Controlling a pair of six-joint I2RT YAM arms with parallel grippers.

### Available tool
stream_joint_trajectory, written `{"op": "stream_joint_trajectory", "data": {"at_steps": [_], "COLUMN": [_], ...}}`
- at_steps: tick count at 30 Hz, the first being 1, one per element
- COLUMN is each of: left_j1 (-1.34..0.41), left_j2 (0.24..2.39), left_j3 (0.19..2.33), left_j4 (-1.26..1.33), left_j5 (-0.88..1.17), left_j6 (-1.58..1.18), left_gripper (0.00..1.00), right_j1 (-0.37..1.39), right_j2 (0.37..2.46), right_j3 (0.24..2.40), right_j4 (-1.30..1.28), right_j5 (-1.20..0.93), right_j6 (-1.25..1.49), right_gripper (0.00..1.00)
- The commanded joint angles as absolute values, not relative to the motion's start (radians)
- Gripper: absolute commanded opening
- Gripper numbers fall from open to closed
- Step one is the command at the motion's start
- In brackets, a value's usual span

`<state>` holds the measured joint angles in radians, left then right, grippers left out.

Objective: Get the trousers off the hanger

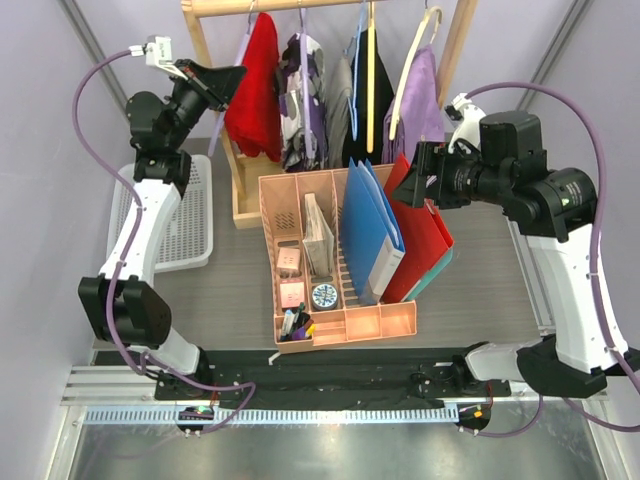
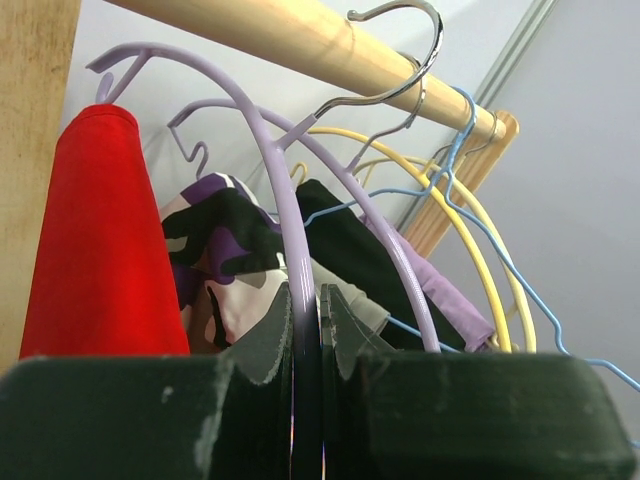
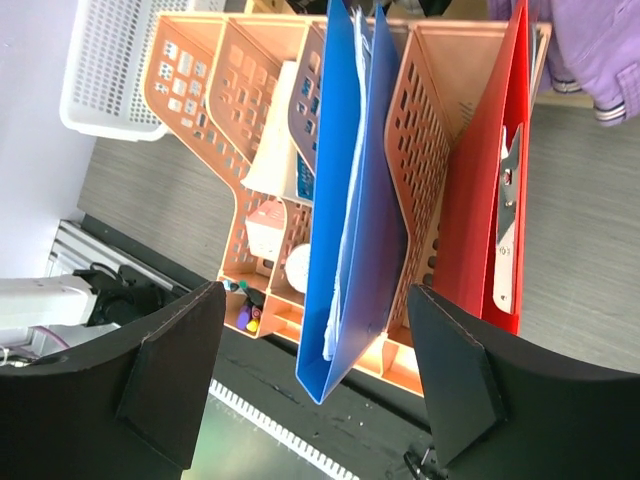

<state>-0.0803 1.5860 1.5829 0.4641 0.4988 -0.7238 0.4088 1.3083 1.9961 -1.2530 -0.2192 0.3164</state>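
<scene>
The trousers (image 1: 255, 85) are seen in the upper left-centre of the top view, hung on the hanger (image 2: 285, 190) from the wooden rail (image 1: 320, 5). The left end effector (image 2: 303, 300) is closed on the hanger's sloping arm, at the left edge of the red fabric. The right end effector (image 3: 315, 320) is held wide open, gripping nothing, above the peach organiser (image 3: 420, 150) on the tabletop (image 1: 480, 290).

Field note: I read the trousers (image 2: 95, 240), left of frame, as matt red cloth; the hanger (image 2: 283, 185) smooth, slightly glossy lavender plastic; rail (image 2: 300, 35) pale smooth wood; one hook (image 2: 438, 40) shiny metal.
</scene>
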Motion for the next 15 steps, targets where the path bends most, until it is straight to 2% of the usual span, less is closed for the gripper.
{"op": "stream_joint_trajectory", "data": {"at_steps": [1,8,15], "left_j1": [-0.084,-0.078,-0.078], "left_j2": [1.419,1.336,1.199], "left_j3": [1.693,1.638,1.645], "left_j4": [0.614,0.609,0.376], "left_j5": [0.498,0.496,0.457], "left_j6": [-0.615,-0.601,-0.594], "left_gripper": [0.00,0.00,0.00], "right_j1": [0.414,0.413,0.414], "right_j2": [1.313,1.207,1.244], "right_j3": [1.971,1.833,1.997], "right_j4": [-1.261,-1.154,-1.201], "right_j5": [-0.232,-0.167,0.116], "right_j6": [0.311,0.350,0.422], "right_gripper": [0.79,0.80,0.80]}}
